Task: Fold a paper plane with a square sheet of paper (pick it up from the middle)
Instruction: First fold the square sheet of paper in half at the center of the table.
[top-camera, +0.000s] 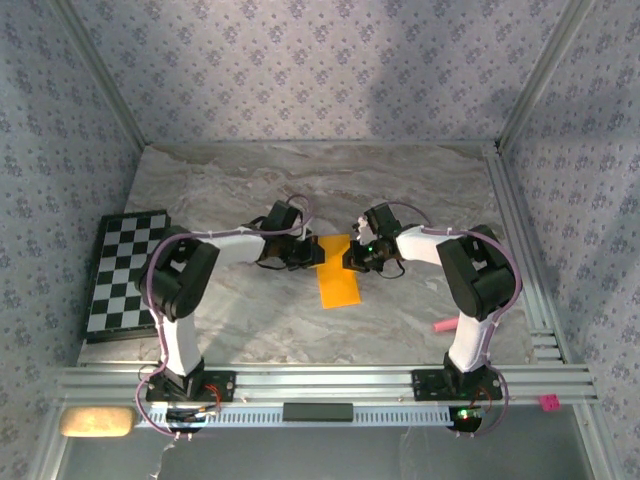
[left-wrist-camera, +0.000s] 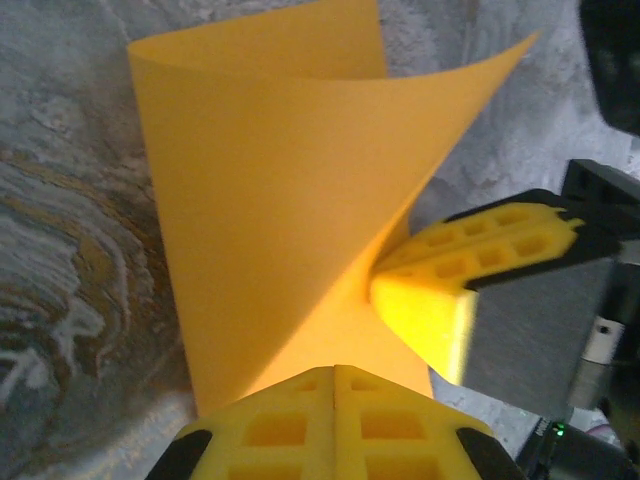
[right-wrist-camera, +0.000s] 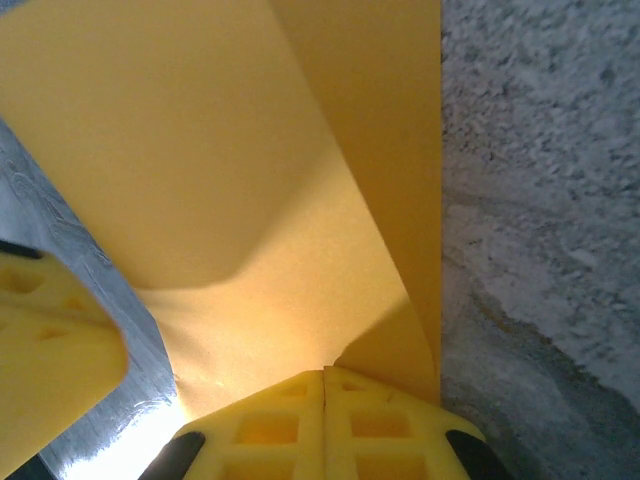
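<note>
Left end effector (left-wrist-camera: 335, 375) and right end effector (right-wrist-camera: 325, 375) are each pinching the square sheet of paper (top-camera: 338, 275), curling it over mid-surface (top-camera: 250, 320); first fold is apparently forming, dart shaping all remaining.

Top view: parts of left and right sides of square sheet of paper (top-camera: 338, 285) hidden under left gripper (top-camera: 303, 252) and right gripper (top-camera: 354, 255); jaw gap too small to read. Chequered board (top-camera: 125, 270) right edge hidden behind left arm. Left wrist: sheet's near edge hidden behind own fingers (left-wrist-camera: 290, 395), which are cropped at bottom. Right wrist: sheet cut off at top edge; left gripper's finger (right-wrist-camera: 50, 350) cropped at left.
</note>
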